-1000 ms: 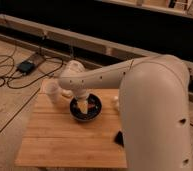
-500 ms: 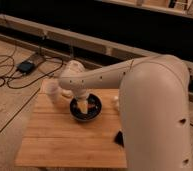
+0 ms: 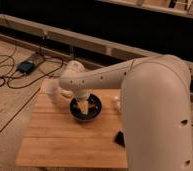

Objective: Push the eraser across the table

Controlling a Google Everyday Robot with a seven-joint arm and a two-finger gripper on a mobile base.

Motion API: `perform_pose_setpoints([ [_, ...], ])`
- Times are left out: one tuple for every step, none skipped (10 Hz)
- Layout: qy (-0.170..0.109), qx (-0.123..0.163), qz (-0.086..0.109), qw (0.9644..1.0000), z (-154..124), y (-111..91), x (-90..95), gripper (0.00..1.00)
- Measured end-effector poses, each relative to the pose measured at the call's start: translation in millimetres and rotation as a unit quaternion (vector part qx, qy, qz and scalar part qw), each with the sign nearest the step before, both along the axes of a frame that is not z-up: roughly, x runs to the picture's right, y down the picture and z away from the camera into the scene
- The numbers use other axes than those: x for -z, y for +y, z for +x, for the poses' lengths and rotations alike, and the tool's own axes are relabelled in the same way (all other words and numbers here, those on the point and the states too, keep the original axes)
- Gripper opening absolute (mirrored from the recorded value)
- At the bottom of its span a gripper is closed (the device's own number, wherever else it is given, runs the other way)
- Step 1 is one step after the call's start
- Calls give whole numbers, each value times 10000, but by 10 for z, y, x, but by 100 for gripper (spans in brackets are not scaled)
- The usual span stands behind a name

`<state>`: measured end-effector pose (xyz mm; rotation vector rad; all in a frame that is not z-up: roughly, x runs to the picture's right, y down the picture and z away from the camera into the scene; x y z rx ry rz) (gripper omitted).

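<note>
We see the end effector (image 3: pixel 83 105) low over the black bowl (image 3: pixel 93 115), fingers apart. Eraser (image 3: pixel 119 138) lies apart from it at the worktop (image 3: pixel 65 142) edge, partly behind the arm.

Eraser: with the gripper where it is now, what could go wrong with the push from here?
1. The gripper hangs over the black bowl, well apart from the eraser; lowering here would likely shove the bowl instead.
2. The eraser lies close to the edge of the table, partly hidden by the arm; a misjudged push could send it off.
</note>
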<state>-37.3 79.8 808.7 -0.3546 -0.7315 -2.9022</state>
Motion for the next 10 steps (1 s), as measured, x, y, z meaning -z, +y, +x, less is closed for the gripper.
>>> perform_pose_setpoints([
  [-36, -32, -51, 10000, 91, 52, 32, 80],
  [-53, -78, -88, 9999, 169, 89, 59, 80],
  [-74, -154, -115, 9998, 283, 128, 90, 80],
  [-68, -248, -147, 9996, 434, 172, 138, 80],
  [-52, -360, -191, 9992, 585, 224, 175, 80],
  [-11, -494, -253, 9985, 757, 294, 203, 80],
  [66, -647, -323, 9974, 966, 385, 227, 80],
  [131, -799, -363, 9961, 1134, 451, 230, 80],
  [242, -963, -404, 9942, 1327, 518, 224, 80],
  [346, -1123, -425, 9922, 1506, 568, 202, 80],
])
